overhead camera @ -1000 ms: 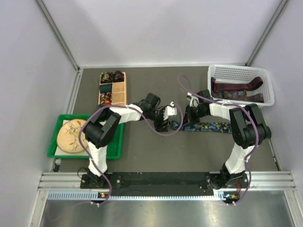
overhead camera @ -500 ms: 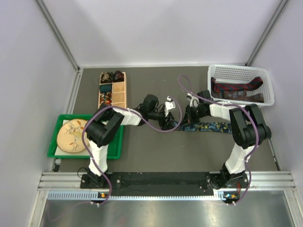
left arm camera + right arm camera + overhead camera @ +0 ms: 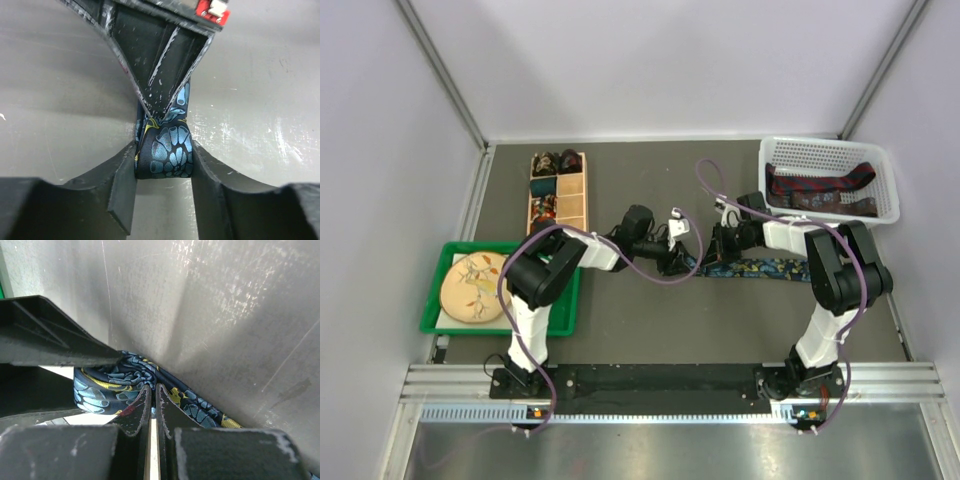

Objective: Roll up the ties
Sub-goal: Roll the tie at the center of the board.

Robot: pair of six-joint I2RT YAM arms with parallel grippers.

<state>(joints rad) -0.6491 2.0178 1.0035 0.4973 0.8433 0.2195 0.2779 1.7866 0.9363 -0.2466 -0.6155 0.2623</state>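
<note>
A dark blue tie [image 3: 765,268] with a blue and yellow floral print lies flat across the mat, running right from the grippers. In the left wrist view its folded end [image 3: 167,150] fills the gap of my left gripper [image 3: 164,172], whose fingers [image 3: 122,190] press it on both sides. My right gripper [image 3: 153,390] is shut on the same tie [image 3: 100,390] just behind that fold; its tapered fingers [image 3: 150,65] show from above. Both grippers meet mid-table, the left gripper [image 3: 672,260] and the right gripper [image 3: 713,263] nearly touching.
A white basket [image 3: 830,150] at the back right holds dark red patterned ties [image 3: 820,190]. A wooden compartment box [image 3: 557,185] at the back left holds small coiled ties. A green tray [image 3: 435,300] with a plate [image 3: 470,285] stands at the left.
My left gripper has edged toward the tie's end and narrowed its jaws onto the fold. The right gripper has stayed shut in place.
</note>
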